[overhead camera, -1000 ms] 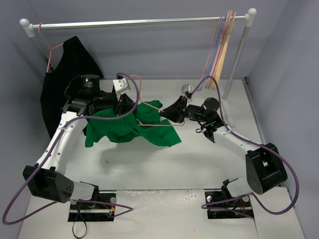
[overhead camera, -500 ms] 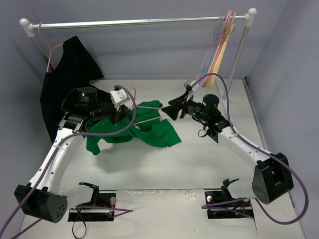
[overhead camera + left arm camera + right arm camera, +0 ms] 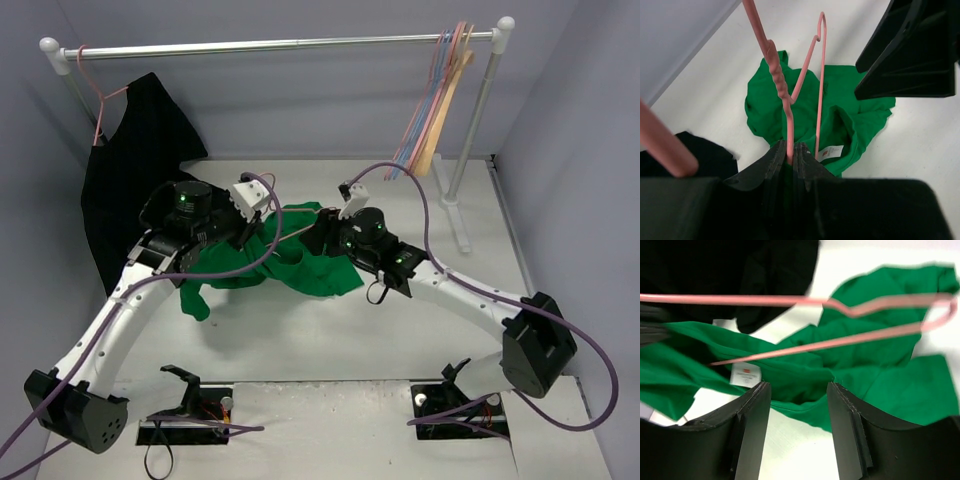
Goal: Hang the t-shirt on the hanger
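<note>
Left gripper [image 3: 791, 150]: jaws pressed together on the thin salmon-pink wire hanger [image 3: 740, 300], just below its twisted neck. The hanger is held out over mid-table.

Right gripper [image 3: 797, 387]: fingers apart, nothing between them, hovering above the collar.

Bright green cloth t-shirt [image 3: 300, 265]: bunched at mid-table between the two arms and under the hanger. White neck label [image 3: 745, 374] faces up. Cannot tell whether any part is lifted.

Handling, as judged: light, limp cloth that will fold and sag and offers no stiff edge. Best hold is the collar rim beside the label, to open the neck for the hanger arm. The wire is thin and springy and may twist in the grip.

Room: the black garment [image 3: 140, 160] hangs close on the left, and the metal rail [image 3: 280, 45] runs behind. The white table [image 3: 330, 340] is bare toward the near edge.
</note>
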### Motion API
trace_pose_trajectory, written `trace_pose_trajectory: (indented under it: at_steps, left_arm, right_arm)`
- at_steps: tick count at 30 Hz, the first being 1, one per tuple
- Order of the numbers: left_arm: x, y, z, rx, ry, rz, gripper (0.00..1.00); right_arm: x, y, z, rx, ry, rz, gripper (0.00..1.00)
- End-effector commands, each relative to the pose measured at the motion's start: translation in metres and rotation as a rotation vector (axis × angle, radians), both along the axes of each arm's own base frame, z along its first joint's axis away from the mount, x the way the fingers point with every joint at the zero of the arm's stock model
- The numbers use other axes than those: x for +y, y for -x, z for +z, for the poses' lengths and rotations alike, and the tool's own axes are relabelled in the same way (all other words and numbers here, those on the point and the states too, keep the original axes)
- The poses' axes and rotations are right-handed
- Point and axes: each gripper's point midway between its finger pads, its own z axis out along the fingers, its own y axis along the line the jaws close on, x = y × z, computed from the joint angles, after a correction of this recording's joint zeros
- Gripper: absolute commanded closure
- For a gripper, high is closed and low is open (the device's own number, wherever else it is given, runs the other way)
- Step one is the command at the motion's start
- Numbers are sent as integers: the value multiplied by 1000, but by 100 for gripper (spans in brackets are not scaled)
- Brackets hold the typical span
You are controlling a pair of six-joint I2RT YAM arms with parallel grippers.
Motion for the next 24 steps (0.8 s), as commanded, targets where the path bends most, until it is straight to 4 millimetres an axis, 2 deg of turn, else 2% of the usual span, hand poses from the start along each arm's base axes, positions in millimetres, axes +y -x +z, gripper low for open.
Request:
trace_pose_trajectory:
  at_steps: [1,5,8,17,20,23,24]
  left_arm:
    - [4,-5,40,-137,67,54,100]
    - [6,-2,40,-142,80,69,100]
    - [7,1,46,-154,93,69,100]
    - [6,10,55,-172,118,53,100]
    - [7,11,56,-177,122,53,100]
    - [6,12,57,-176,126,48,100]
    - [6,13,57,-175,127,45,100]
  right_arm:
    - [10,-10,9,28,-101,-110,51]
    - [23,-8,-13,76,-88,-96,51]
    - [25,-11,-26,100,-72,-107,51]
    - [33,-19,-53,139,-38,-112,54]
    - [32,-22,-56,141,-36,-108,61]
    - [28,-27,-55,135,-35,-115,72]
    - [24,-31,-54,128,-33,-123,80]
